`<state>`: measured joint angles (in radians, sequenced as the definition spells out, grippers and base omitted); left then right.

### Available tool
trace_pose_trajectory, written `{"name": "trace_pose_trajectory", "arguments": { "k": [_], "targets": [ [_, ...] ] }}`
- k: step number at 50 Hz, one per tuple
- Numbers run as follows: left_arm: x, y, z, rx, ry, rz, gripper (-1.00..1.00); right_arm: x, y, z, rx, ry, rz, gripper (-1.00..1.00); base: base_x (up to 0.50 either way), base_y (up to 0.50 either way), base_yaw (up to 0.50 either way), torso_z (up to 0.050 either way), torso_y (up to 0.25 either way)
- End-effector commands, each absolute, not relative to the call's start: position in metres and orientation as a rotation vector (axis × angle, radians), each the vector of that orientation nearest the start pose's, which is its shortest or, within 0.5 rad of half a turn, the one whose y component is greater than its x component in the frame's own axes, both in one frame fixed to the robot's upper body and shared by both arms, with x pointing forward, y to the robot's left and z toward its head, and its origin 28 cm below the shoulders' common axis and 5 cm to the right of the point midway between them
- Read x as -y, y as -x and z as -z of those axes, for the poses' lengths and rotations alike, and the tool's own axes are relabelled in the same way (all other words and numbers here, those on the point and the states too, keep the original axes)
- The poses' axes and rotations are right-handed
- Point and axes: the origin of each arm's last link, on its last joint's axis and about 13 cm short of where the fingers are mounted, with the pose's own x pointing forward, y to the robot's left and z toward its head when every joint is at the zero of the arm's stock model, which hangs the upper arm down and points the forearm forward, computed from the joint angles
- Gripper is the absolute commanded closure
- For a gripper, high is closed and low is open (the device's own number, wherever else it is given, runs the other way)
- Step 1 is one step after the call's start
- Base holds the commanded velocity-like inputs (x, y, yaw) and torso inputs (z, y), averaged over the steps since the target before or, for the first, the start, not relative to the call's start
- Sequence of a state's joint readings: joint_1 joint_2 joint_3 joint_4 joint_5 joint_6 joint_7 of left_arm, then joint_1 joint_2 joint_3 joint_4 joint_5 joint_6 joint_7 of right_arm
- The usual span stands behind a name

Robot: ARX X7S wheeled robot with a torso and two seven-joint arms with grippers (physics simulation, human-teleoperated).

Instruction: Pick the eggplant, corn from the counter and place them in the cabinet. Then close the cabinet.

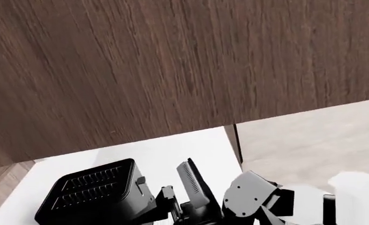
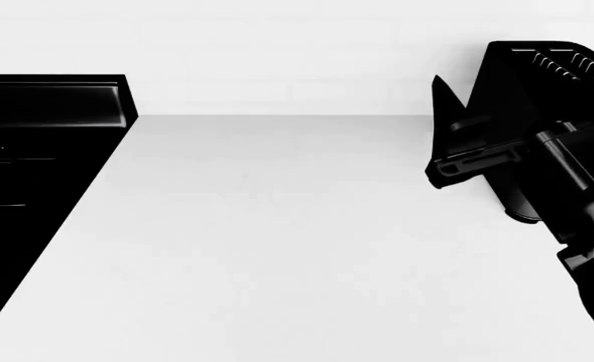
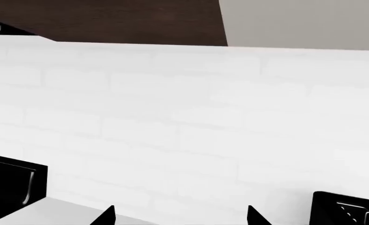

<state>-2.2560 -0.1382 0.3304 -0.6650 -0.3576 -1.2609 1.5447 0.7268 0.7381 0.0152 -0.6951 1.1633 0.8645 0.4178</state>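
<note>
On the tabletop (image 2: pixel 277 241), as far as the head view reaches, neither the eggplant nor the corn is to be seen. The white surface lies bare between the black stove (image 2: pixel 35 151) at the left and the black toaster (image 2: pixel 553 64) at the far right. Neither wrist view shows them either, so I cannot say where they are. My reading is that both are probably already in the cabinet, but no picture looks inside it to confirm that.

The right tool (image 3: pixel 178 218) hangs low over the tabletop just beside the toaster, aimed at the white brick wall (image 3: pixel 172 117). Its fingertips (image 3: pixel 104 216) stand wide apart with nothing between them, so it carries nothing.

The left tool does not show in any view, so I cannot tell how far open it is or whether it holds anything. Its camera sits high and close to a broad brown wooden panel (image 1: pixel 172 61), which I take to be the cabinet front or door. It also looks down past the panel's lower edge onto the toaster and the right arm. From this angle I cannot tell whether the door is open, ajar or shut.

The placing seems done, judging by the bare tabletop. What is probably left is closing the cabinet, or checking that it is closed, with the left arm placed for that.
</note>
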Motion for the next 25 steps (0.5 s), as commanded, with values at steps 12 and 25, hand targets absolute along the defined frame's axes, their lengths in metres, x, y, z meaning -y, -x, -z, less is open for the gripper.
{"name": "trace_pose_trajectory", "arguments": {
  "k": [12,25],
  "targets": [
    [-0.210,-0.281,-0.508,-0.089,-0.252,1.602,-1.00,0.158,-0.218,-0.270,0.297,0.055,-0.262,-1.00,0.00,0.00,0.00,0.000,0.000],
    [-0.220,-0.301,-0.468,-0.213,-0.150,1.434,-1.00,0.158,-0.218,-0.269,0.303,0.055,-0.257,-1.00,0.00,0.00,0.00,0.000,0.000]
  ]
}}
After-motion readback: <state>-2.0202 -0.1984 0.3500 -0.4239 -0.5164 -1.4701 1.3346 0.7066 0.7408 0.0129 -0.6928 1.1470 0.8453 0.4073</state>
